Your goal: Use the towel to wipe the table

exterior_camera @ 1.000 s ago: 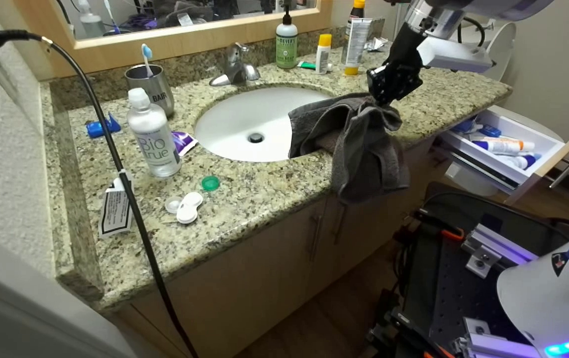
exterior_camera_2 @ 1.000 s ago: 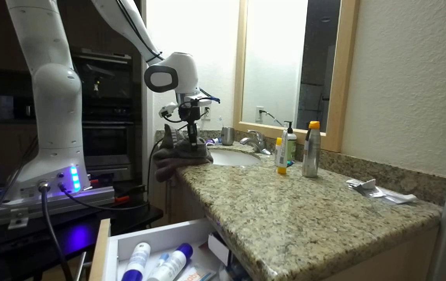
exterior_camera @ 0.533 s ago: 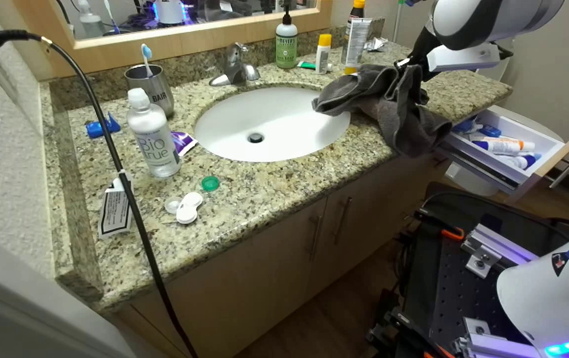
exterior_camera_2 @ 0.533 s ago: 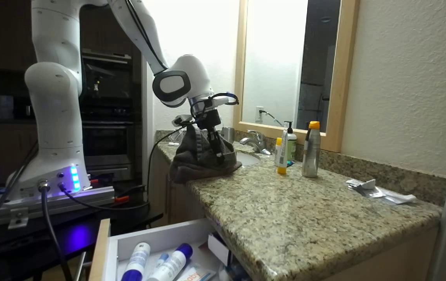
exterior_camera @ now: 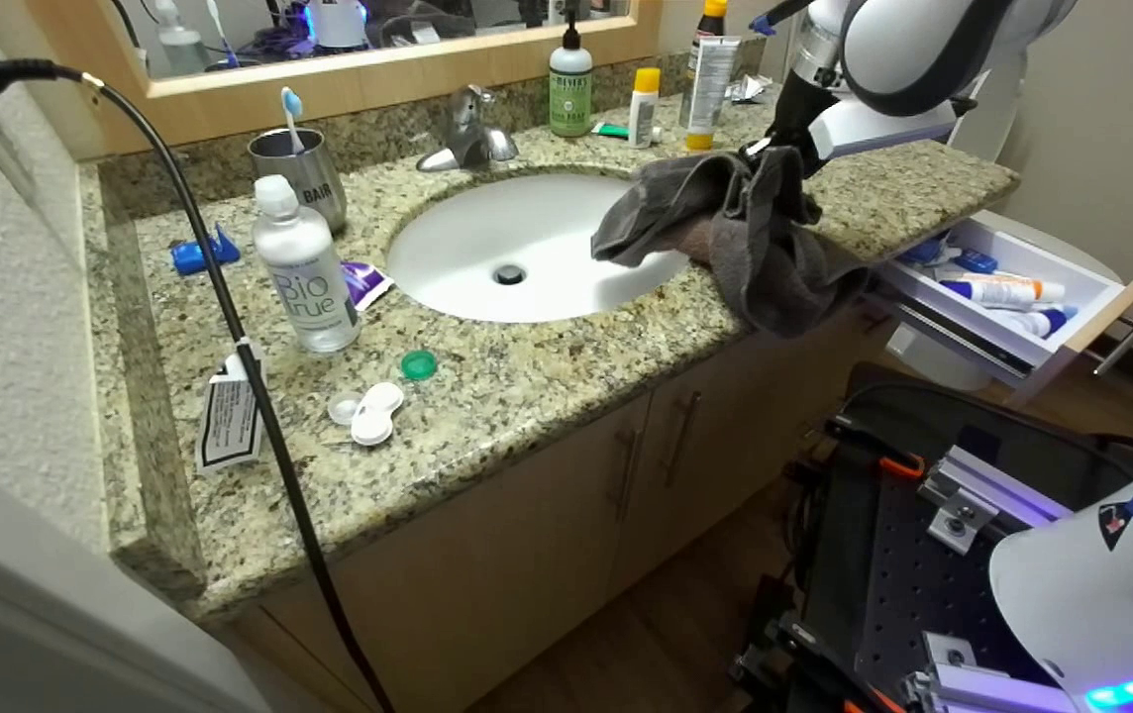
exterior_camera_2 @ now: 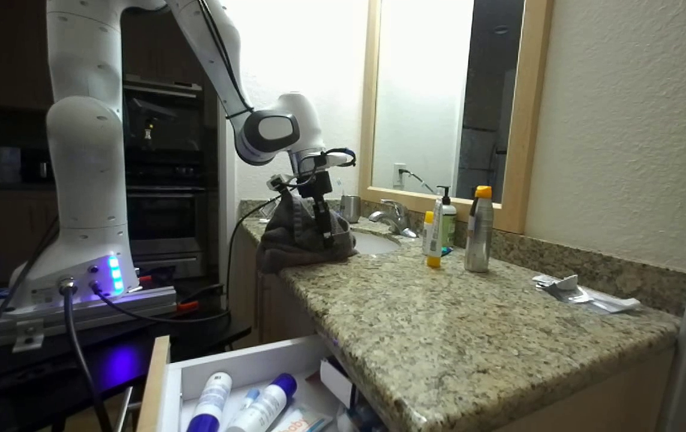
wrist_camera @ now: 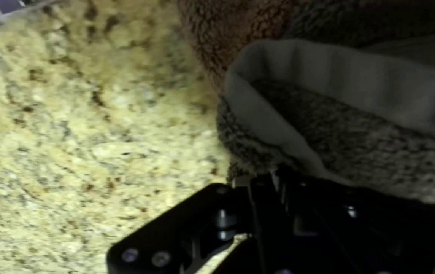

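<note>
The dark grey towel (exterior_camera: pixel 774 253) hangs bunched from my gripper (exterior_camera_2: pixel 326 239) in both exterior views. One flap reaches over the right side of the sink basin, and the rest drapes over the front edge of the granite countertop (exterior_camera: pixel 537 371). In an exterior view the towel (exterior_camera_2: pixel 292 240) rests on the counter edge around the fingertips. In the wrist view my gripper (wrist_camera: pixel 269 179) has its jaws together on the fold of the towel (wrist_camera: pixel 362 144), whose pale hem loops above them. The fingertips are mostly dark and partly covered by cloth.
The sink (exterior_camera: pixel 497 248) and faucet (exterior_camera: pixel 470 134) lie beside the towel. A soap bottle (exterior_camera: pixel 570 89), white tube (exterior_camera: pixel 712 89) and spray can (exterior_camera_2: pixel 480 231) stand at the back. A Biotrue bottle (exterior_camera: pixel 306 267) and lens case (exterior_camera: pixel 376 414) are further left. A drawer (exterior_camera_2: pixel 247 354) stands open below.
My gripper and the towel first moved along the counter away from the sink toward the drawer end, then slightly back toward the sink. The wrist is more tilted than a second ago.
</note>
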You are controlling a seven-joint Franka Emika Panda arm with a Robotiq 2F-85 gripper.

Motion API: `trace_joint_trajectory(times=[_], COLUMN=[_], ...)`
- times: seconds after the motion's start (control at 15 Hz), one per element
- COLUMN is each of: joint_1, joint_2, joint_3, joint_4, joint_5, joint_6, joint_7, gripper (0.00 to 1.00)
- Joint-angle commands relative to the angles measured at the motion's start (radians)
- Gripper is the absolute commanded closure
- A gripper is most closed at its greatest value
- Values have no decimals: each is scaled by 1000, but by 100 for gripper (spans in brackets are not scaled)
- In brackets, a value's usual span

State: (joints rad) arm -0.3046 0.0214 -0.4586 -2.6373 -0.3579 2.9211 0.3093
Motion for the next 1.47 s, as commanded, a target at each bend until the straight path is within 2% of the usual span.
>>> trace_joint_trajectory(times=[0.0,0.07,0.33,0.6,0.8,1.0,1.2,1.33,1.4], joint_1=[75,56,92,169,225,259,281,258,215], joint_2=[-157,-167,-203,-219,-222,-217,-210,-195,-182], joint_3=[71,129,218,292,345,389,400,407,405], joint_4=[-123,-126,-151,-152,-148,-147,-141,-141,-141], joint_5=[56,90,226,369,425,433,467,423,360], joint_6=[-55,-74,-143,-179,-181,-167,-167,-132,-98], joint_7=[-29,-41,-75,-113,-133,-128,-137,-119,-96], gripper=[98,98,98,98,98,98,98,98,98])
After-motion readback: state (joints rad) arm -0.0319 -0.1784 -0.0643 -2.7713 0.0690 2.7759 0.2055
